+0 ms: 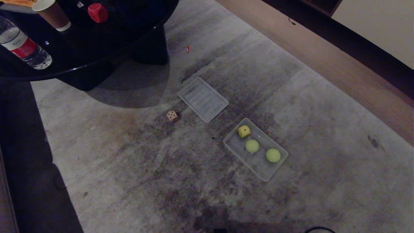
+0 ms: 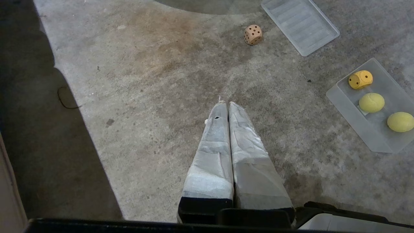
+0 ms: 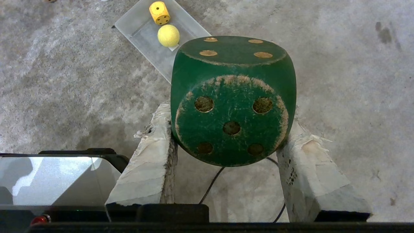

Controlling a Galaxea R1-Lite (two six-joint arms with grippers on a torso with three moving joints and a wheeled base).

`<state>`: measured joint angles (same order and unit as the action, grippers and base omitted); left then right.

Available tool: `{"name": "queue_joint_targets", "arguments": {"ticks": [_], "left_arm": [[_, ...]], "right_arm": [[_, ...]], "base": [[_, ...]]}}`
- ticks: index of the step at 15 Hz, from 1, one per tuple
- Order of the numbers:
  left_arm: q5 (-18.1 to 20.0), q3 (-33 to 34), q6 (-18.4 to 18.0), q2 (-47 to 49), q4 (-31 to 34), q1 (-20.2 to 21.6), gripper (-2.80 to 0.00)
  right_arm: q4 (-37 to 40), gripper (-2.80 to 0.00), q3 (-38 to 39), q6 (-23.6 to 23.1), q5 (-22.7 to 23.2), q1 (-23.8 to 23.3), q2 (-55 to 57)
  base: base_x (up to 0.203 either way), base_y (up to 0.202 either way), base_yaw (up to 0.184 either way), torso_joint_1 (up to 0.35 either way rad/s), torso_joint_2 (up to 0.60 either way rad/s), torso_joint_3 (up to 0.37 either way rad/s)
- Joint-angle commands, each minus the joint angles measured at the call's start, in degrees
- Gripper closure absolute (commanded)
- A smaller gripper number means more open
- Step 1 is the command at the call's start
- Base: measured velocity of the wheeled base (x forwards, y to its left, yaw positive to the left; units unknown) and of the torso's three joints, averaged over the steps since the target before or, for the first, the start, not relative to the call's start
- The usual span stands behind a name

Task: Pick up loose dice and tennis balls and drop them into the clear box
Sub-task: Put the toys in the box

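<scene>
Dice and balls are scattered around a grey carpet (image 1: 129, 161) here. Right gripper (image 3: 231, 129) has its jaws clamped on a dark green die (image 3: 233, 97), one taped finger on each side, held up off the floor with the five-pip face toward the wrist camera. Left gripper (image 2: 226, 105) hangs over bare carpet with its jaws pressed together, nothing in them.

Clear box (image 1: 258, 165) sits on the carpet and already holds a yellow die (image 1: 244, 131) at one end plus two tennis balls (image 1: 252, 146) lined up beside it. Just beyond the box lies the flat ribbed lid (image 1: 203, 99). A beige die (image 1: 172, 116) sits loose on the carpet near the lid's corner, well apart from the box.

Up on the dark round desk (image 1: 97, 48) there's a red die (image 1: 97, 13), next to a paper cup (image 1: 51, 13) and a water bottle (image 1: 22, 45).
</scene>
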<state>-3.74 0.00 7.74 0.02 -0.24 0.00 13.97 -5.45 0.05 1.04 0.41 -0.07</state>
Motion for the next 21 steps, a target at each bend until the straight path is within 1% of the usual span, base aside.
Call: {"name": "queue_joint_targets", "arguments": {"ticks": [1, 21], "left_arm": [[-0.04, 0.00, 0.08, 0.06, -0.11, 0.00, 0.00], [-0.04, 0.00, 0.08, 0.04, -0.09, 0.00, 0.00]], "right_arm": [[0.09, 0.00, 0.00, 0.04, 0.02, 0.02, 0.07], [0.09, 0.00, 0.00, 0.04, 0.02, 0.02, 0.07]], "base": [[0.000, 0.000, 0.000, 0.000, 0.00, 0.000], [0.000, 0.000, 0.000, 0.000, 0.00, 0.000]]}}
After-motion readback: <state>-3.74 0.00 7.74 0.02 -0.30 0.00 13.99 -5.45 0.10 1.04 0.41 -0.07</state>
